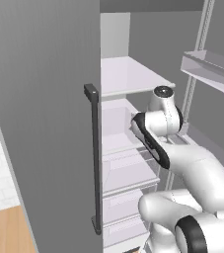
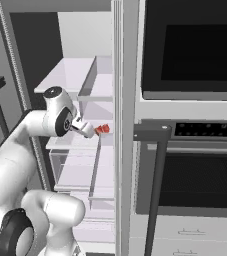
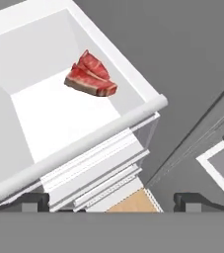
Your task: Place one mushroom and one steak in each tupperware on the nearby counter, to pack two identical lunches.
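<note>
Steak (image 3: 91, 75), seen upper centre in the hand view inside the white fridge drawer (image 3: 148, 105), is best approached from above, with the gripper (image 3: 111, 201) jaws kept wide apart and centred over it.

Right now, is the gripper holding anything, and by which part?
Nothing is held. The gripper is open, its fingertips wide apart with nothing between them, while the steak lies untouched on the fridge shelf ahead.
</note>
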### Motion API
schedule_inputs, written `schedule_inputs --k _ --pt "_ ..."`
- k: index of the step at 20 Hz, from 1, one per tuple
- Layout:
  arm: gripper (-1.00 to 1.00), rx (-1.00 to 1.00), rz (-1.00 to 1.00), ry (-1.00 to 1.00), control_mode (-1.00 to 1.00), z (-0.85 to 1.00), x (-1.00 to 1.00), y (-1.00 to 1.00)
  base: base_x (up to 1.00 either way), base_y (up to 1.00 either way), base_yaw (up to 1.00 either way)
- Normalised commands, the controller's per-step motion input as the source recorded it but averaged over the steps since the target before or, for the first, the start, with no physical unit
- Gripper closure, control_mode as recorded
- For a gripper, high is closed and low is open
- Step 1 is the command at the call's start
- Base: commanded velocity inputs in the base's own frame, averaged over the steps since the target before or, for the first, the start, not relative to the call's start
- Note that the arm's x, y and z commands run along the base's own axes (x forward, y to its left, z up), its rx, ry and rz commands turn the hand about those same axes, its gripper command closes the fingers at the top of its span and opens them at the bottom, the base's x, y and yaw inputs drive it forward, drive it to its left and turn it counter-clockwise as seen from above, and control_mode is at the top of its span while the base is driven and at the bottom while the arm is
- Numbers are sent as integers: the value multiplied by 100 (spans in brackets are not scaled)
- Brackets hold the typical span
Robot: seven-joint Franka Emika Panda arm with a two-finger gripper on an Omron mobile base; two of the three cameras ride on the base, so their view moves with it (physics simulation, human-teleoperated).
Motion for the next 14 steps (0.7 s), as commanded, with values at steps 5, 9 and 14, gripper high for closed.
schedule_inputs --k 5,9,14 --pt "-100 3 -14 0 -100 -40 44 0 0 0 0" --pt "-100 1 -12 0 -100 -14 64 0 0 0 0" --pt "-100 0 -5 1 -100 -25 41 0 0 0 0"
